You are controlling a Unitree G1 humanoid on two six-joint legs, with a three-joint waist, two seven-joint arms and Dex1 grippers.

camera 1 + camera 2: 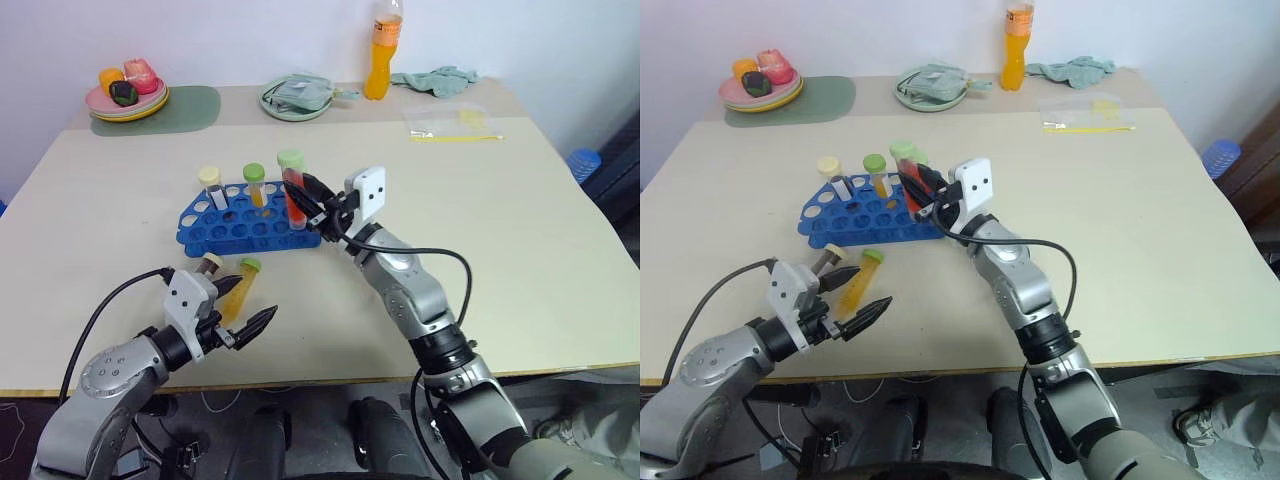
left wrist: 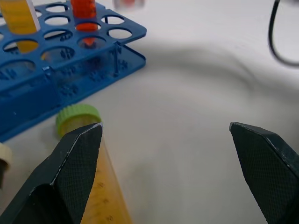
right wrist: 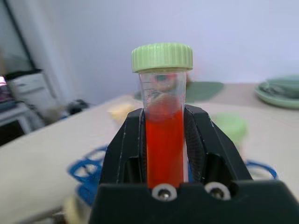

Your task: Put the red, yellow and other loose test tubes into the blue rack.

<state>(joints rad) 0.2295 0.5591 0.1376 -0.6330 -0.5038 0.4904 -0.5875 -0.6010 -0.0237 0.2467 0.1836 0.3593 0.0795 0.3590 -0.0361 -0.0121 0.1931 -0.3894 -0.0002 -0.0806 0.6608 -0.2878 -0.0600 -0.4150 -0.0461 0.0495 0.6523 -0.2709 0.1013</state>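
Gripping the red tube (image 1: 293, 203) upright, right claw (image 1: 305, 203) reaches over the blue rack (image 1: 235, 232).

Makeshift lab corner in a plain room, my beige desk (image 1: 520, 260) against a white wall, blue rack (image 1: 250, 225) of capped tubes, plates (image 1: 128, 103) of toy food, drink bottle (image 1: 382, 50) behind

We see a pale beige table (image 1: 560, 260) against a plain white wall (image 1: 250, 35). Beyond the grippers, at its far edge, stand an orange drink bottle (image 1: 381, 50), stacked plates (image 1: 128, 100) and a crumpled green cloth (image 1: 437, 79).
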